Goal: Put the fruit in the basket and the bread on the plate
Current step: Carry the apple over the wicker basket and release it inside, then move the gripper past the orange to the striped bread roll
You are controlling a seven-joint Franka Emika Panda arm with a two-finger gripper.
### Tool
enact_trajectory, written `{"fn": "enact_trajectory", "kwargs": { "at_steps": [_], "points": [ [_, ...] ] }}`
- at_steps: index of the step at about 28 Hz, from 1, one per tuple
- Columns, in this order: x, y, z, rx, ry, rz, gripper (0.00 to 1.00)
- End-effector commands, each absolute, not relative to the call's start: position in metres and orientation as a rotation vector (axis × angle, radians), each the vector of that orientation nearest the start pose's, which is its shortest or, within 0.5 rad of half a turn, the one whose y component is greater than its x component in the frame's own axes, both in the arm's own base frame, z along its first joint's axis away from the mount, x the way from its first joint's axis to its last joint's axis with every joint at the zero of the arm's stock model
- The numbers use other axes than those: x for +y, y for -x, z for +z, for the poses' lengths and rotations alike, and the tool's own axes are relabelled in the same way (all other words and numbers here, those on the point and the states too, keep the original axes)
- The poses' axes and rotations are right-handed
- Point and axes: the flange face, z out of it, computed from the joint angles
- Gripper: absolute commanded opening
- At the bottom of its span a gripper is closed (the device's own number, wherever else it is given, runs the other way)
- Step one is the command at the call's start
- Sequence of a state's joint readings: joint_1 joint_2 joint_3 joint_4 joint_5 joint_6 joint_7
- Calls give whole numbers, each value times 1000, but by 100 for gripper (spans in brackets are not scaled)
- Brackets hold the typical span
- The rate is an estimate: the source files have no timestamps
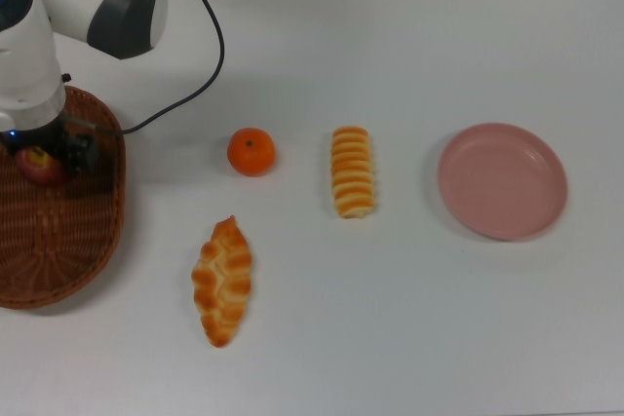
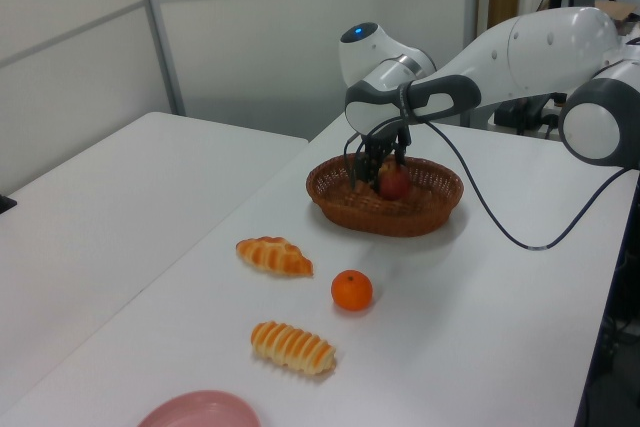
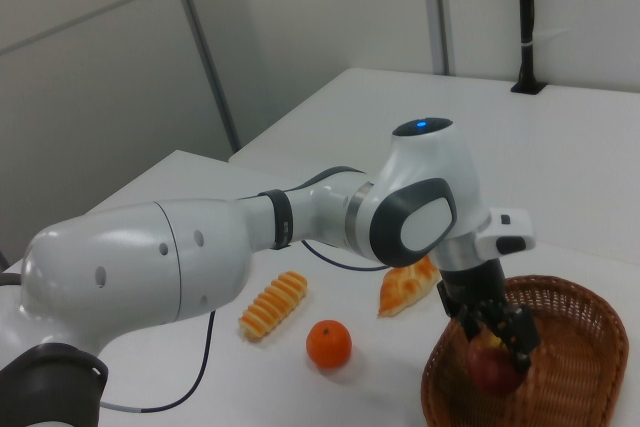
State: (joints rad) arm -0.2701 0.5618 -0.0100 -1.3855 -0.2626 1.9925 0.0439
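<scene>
My gripper (image 1: 44, 158) is down inside the wicker basket (image 1: 58, 250) at the top view's left, shut on the dark red apple (image 1: 37, 167), which sits low near the basket floor. The right view has the apple (image 3: 492, 370) just under the fingers. An orange mandarin (image 1: 252, 151) rests on the table right of the basket. Beside it lies the ridged loaf (image 1: 352, 170), and the braided loaf (image 1: 222, 280) lies nearer the front. The pink plate (image 1: 502, 180) stands far right with nothing on it.
A black cable (image 1: 210, 56) loops from the arm across the table behind the mandarin. The white arm (image 2: 520, 42) reaches over the basket from the left view's right. A black post (image 3: 525, 27) stands on a table behind.
</scene>
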Motion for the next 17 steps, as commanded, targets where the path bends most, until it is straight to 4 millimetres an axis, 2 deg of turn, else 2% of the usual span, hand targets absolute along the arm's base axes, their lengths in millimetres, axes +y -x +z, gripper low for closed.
{"fn": "enact_trajectory", "kwargs": {
  "at_steps": [1, 2, 5, 9, 13, 14, 17],
  "points": [
    [-213, -681, 392, 236, 3398, 19, 92],
    [-212, -681, 392, 205, 3398, 23, 100],
    [-210, -682, 394, 117, 3386, 24, 100],
    [-204, -685, 401, 127, 3357, -8, 100],
    [-194, -685, 420, 139, 3318, -65, 100],
    [-189, -684, 433, 139, 3309, -94, 100],
    [-159, -684, 449, 94, 3274, -83, 100]
  ]
}}
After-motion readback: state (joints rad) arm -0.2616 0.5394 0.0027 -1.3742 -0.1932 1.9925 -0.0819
